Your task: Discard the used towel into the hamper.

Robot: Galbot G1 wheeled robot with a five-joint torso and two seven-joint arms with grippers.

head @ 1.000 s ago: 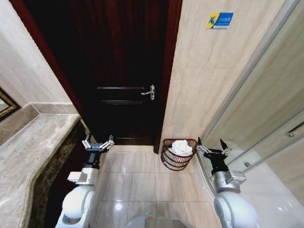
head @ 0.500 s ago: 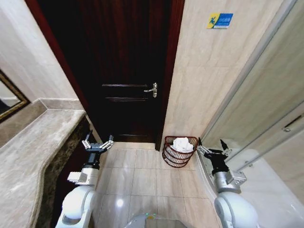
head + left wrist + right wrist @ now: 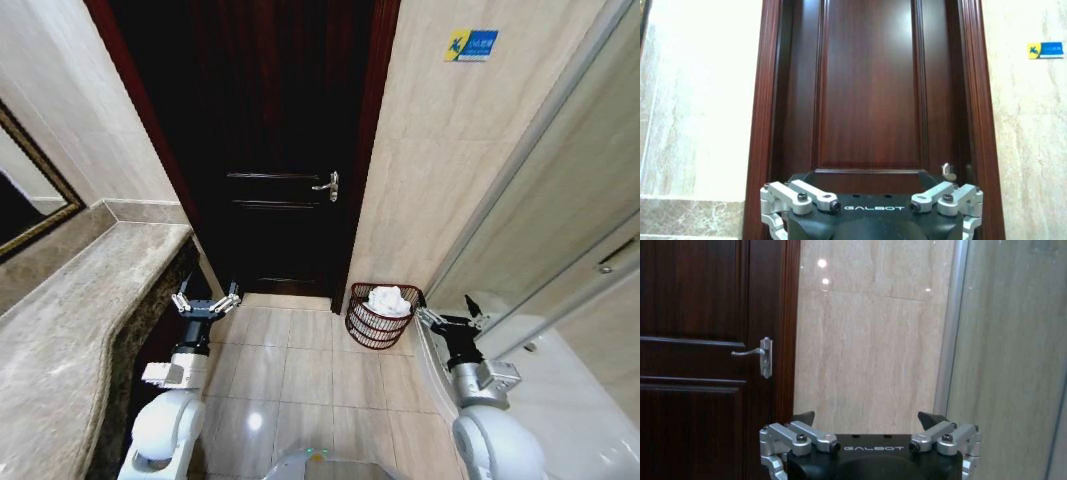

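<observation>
Our left hand (image 3: pixel 206 304) and right hand (image 3: pixel 449 323) hang spread and empty. Hamper (image 3: pixel 381 318) at our 1 o'clock, towel (image 3: pixel 386 299) inside: discard looks done. Since a second ago, only our view turned.

Towel (image 3: pixel 385 299) in hamper (image 3: pixel 378 325) — right of door (image 3: pixel 270 150), against wall (image 3: pixel 440 180).

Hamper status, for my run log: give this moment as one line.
towel: in hamper | left gripper: open, idle | right gripper: open, idle
</observation>
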